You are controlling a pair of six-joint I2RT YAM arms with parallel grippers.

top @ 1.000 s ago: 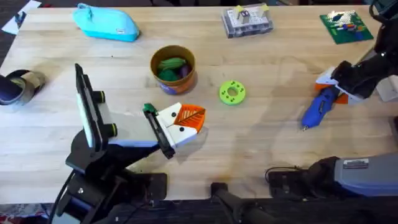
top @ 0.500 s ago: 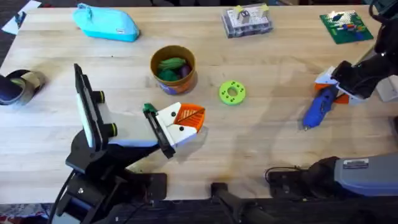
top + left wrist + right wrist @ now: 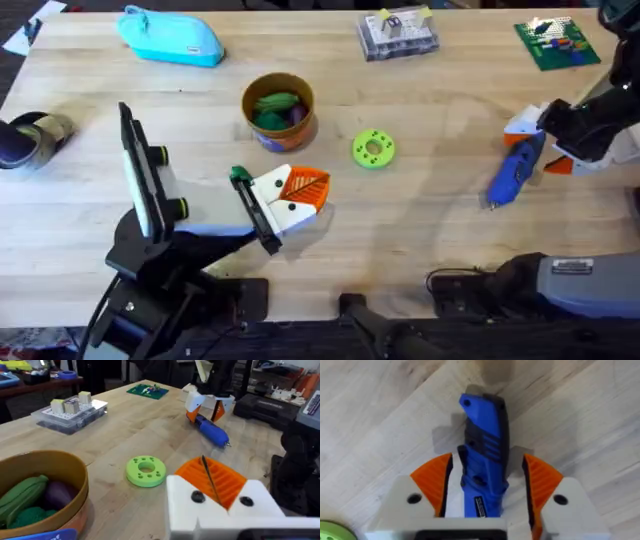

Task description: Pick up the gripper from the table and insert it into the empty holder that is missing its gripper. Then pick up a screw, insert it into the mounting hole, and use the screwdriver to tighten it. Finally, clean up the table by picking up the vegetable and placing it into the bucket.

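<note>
1. The blue pen-shaped electric screwdriver lies at the right of the overhead frame on the wooden counter, bit pointing lower left; it has barely shifted.
2. The right gripper has spread wide, its orange pads now apart from the blue body: the tool is released.
3. At centre, the white-and-orange finger block sits against the black holder bar.
4. Vegetables already fill the yellow-tan bucket.
5. The left gripper is shut.

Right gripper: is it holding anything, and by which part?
Nothing is gripped: the right gripper straddles the screwdriver at its rear end, jaws open with gaps on both sides.
</note>
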